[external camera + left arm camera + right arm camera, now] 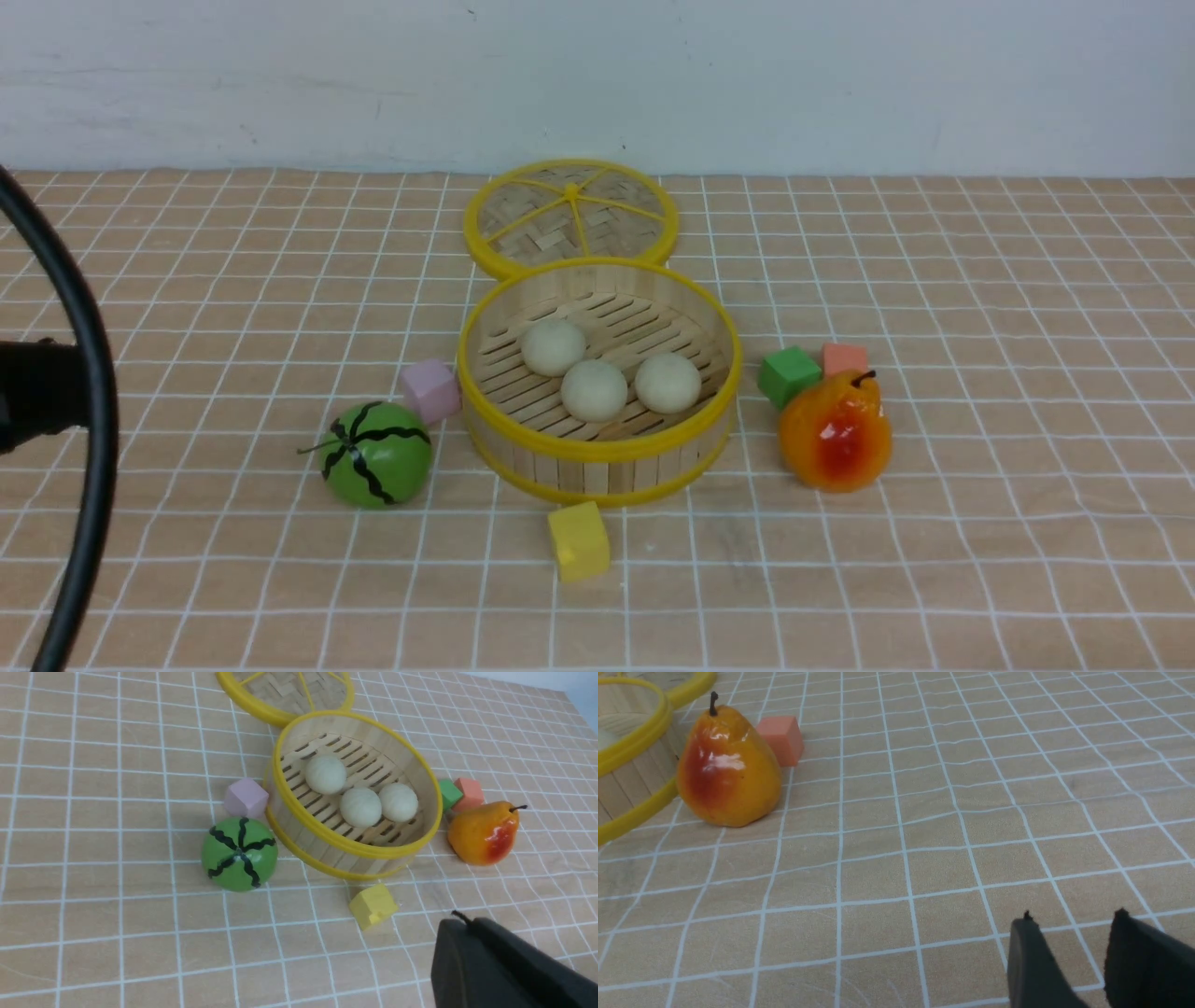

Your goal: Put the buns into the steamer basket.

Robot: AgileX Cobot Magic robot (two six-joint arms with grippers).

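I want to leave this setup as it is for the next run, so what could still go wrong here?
1. The steamer basket has no cover; its lid lies behind it, so a bump could roll the three buns around.
2. The pink cube and yellow cube sit close against the basket wall, where an arm passing low might knock them.
3. The pear looks easy to tip.

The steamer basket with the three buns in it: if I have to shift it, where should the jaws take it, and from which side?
Pinch the steamer basket by its upright wall at the near rim, coming straight down, one jaw inside and one outside. The buns sit mid-floor, and the near rim has a free stretch between watermelon ball and yellow cube.
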